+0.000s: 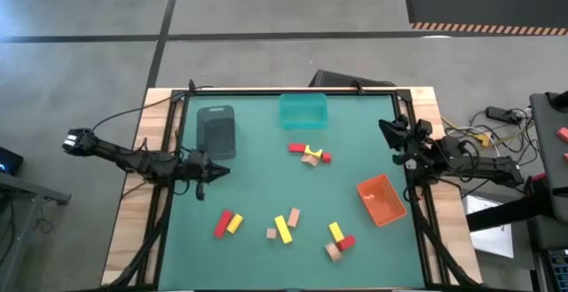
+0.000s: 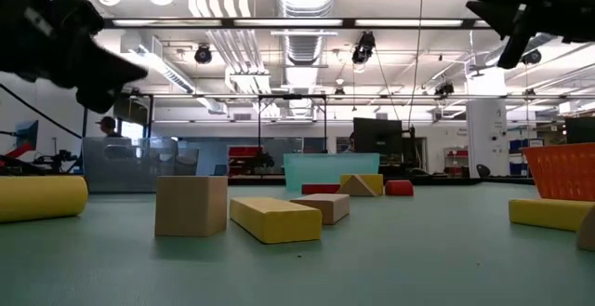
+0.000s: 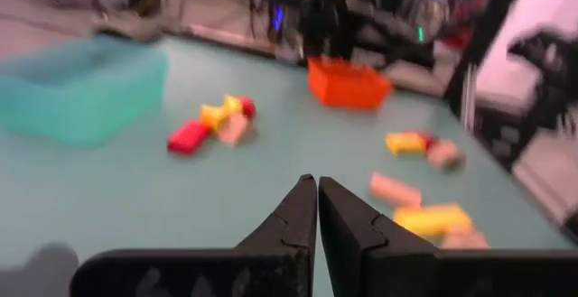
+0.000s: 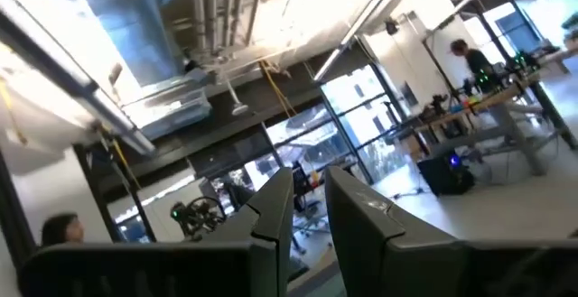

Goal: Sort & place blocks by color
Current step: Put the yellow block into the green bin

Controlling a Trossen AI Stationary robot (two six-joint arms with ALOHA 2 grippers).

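We're pre-pick: left gripper [image 1: 202, 188] closed and empty at the mat's left edge, right gripper [image 1: 388, 133] slightly parted and empty at the right edge. Next, we'd open over a block, likely the red bar [image 1: 223, 224].

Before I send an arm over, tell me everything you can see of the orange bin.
The orange bin is a small rectangular basket, plastic by its look, with slotted or ribbed walls that flare toward an open top. It stands upright on the green table mat near the right edge, turned at an angle to the table's sides, close below the right arm. It looks empty from above. No block touches it; the nearest, a yellow and a red block, lie apart nearer the front edge. Neither gripper touches it.
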